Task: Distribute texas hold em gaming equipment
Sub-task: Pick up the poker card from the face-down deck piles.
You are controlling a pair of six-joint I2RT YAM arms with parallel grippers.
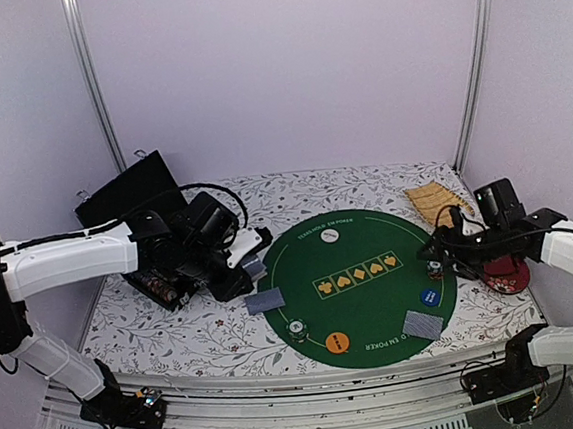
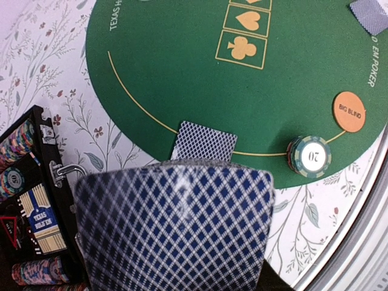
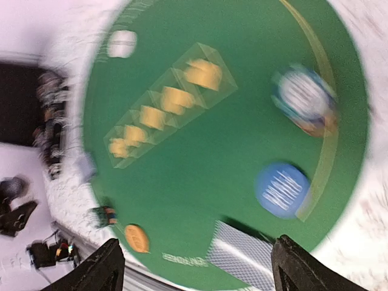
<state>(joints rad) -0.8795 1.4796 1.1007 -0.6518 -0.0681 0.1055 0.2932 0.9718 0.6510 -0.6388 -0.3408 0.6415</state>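
Left fingers (image 1: 234, 282) grasp a deck of cards; on the mat (image 1: 375, 307), one card (image 1: 264, 300) at 9 o'clock, second card (image 1: 424, 324) at 4; two chip stacks (image 1: 297, 329) (image 1: 435, 269), three discs (image 1: 330, 237) (image 1: 430, 297) (image 1: 338, 342); right fingers (image 3: 103, 270) released

We see the left gripper (image 1: 249, 271) holding a raised deck of cards just beyond a flat card (image 1: 264, 300) at the left edge of the green mat (image 1: 375, 307). The right gripper (image 1: 434, 255) hangs above a chip stack (image 1: 434, 270).

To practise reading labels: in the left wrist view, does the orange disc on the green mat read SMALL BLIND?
No, the orange disc is printed BIG BLIND, near the chip stack marked 20.
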